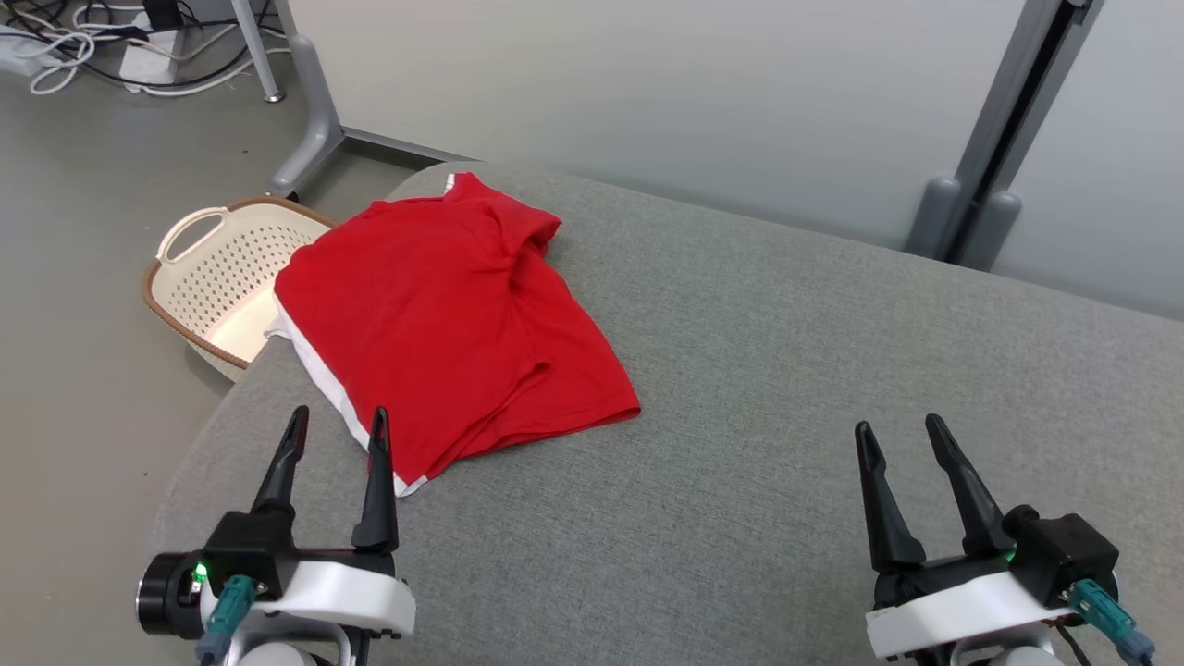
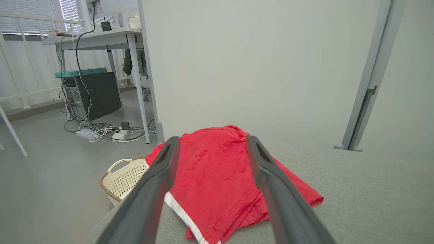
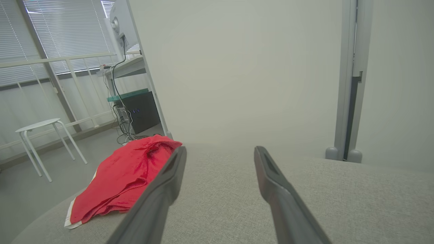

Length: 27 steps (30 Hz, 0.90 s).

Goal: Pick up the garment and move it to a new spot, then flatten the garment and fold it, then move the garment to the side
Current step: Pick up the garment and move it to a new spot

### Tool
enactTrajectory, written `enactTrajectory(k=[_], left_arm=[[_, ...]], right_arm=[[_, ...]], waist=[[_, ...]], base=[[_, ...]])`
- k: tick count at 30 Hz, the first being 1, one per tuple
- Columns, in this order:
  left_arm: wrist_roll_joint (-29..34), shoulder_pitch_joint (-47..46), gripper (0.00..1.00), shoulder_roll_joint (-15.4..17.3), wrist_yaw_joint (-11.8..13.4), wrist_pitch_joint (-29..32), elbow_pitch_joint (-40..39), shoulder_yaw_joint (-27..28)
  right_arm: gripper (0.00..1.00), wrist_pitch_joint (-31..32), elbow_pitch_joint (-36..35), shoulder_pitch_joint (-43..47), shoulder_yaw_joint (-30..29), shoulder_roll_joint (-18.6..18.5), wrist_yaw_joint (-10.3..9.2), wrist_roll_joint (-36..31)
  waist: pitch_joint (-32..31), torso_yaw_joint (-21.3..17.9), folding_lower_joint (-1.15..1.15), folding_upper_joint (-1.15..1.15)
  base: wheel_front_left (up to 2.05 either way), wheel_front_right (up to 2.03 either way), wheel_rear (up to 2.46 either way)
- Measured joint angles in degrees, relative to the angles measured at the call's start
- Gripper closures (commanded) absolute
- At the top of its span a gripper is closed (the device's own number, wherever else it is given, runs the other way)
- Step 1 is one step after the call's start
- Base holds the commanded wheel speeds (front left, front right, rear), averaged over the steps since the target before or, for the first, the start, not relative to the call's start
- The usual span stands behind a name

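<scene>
A red garment [image 1: 444,324] with white trim lies loosely folded on the grey table [image 1: 758,388], near its far left corner. My left gripper [image 1: 339,424] is open just in front of the garment's near white edge, with nothing between its fingers. In the left wrist view the garment [image 2: 213,179] lies straight ahead between the open fingers [image 2: 159,176]. My right gripper [image 1: 897,430] is open over bare table at the near right, well away from the cloth. From the right wrist view the garment [image 3: 129,176] is off to the left.
A cream perforated laundry basket [image 1: 217,277] stands on the floor beside the table's left edge. Grey partition panels [image 1: 647,83] with metal feet rise behind the table. Cables and a desk with a computer [image 2: 93,95] are at the far left.
</scene>
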Motion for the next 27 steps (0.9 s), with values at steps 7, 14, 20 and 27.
enactTrajectory(k=[7, 14, 20, 27], left_arm=[[0.3, -6.1, 0.00, 1.7, -4.9, 0.1, 8.2, 1.6], [-0.7, -19.2, 0.00, 5.7, -7.5, 5.8, 18.6, 2.0], [1.0, -30.0, 0.00, 8.9, -7.9, 14.4, 23.7, 0.6], [3.6, -38.4, 0.00, 13.2, -6.2, 20.6, 29.9, -0.1]], right_arm=[[0.00, 0.0, -1.6, -1.5, -2.1, -1.1, 0.00, -1.4], [0.00, 0.0, -3.7, -4.4, -4.6, -3.1, 0.00, -2.2], [0.00, 0.0, -5.3, -6.9, -7.9, -4.2, 0.00, -2.3], [0.00, 0.0, -5.6, -8.8, -8.4, -4.6, 0.00, -1.7]], waist=[[3.7, -3.4, 0.00, 0.00], [9.8, -7.5, 0.00, 0.00], [15.6, -11.3, 0.00, 0.00], [20.2, -16.4, 0.00, 0.00]], base=[[0.00, 0.00, 0.00], [0.00, 0.00, 0.00], [0.00, 0.00, 0.00], [0.00, 0.00, 0.00]])
